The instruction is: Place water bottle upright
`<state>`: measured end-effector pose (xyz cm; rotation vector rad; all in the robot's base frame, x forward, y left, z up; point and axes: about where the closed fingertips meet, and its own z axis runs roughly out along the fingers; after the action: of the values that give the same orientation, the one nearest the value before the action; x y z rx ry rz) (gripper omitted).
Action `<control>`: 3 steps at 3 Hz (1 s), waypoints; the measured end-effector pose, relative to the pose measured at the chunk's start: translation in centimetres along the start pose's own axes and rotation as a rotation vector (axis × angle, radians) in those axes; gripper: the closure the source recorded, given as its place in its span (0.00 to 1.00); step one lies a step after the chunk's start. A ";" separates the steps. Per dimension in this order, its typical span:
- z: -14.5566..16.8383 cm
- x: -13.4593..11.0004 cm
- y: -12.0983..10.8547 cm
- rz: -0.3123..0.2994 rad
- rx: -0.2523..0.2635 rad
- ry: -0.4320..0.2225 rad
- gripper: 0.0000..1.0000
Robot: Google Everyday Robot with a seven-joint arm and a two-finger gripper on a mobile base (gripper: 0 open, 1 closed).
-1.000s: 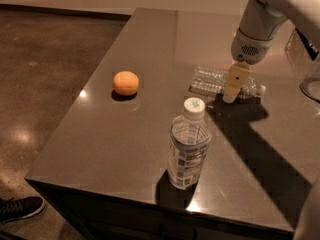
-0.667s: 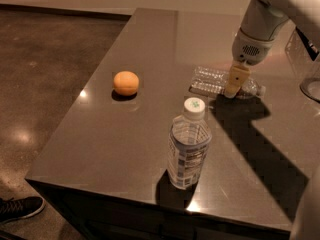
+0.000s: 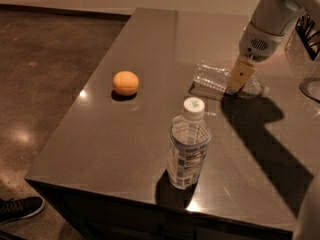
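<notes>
We see the water bottle [image 3: 210,77] lying on its side on the dark bench [image 3: 95,144], toward the far right part of the top. Its base points left and its white cap [image 3: 264,90] points right, toward the bench's right edge. The clear ribbed wall catches the light, and a dark shadow lies along its near side.

The claw [image 3: 236,83] hangs from the pale arm [image 3: 272,19], which comes in from the upper right corner. It is down at the water bottle, nearer the cap end than the base, and its yellowish tip stands in front of the bottle's near side, reaching almost to the bench. The claw is clamped on the water bottle, though its far side is hidden.

Nearer to us, well apart from the claw, a wider bottle [image 3: 188,149] stands upright with a white-blue label and a green-marked cap [image 3: 193,105]. To the left, an orange [image 3: 125,82] sits alone on the bench, about level with the lying bottle. At the right edge we make out a dark wire rack [image 3: 309,31] and part of a round rim [image 3: 310,90] below it. On the floor [image 3: 45,59] at lower left, a black shoe [image 3: 20,208] shows beside the bench
</notes>
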<state>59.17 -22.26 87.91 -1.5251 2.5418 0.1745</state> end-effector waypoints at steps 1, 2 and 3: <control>-2.6 -1.3 0.8 0.039 -0.024 -0.073 1.00; -4.9 -2.5 1.2 0.035 0.000 -0.106 1.00; -6.5 -3.2 1.6 -0.051 0.068 -0.103 1.00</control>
<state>58.71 -19.99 94.92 -1.5133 2.4020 0.1535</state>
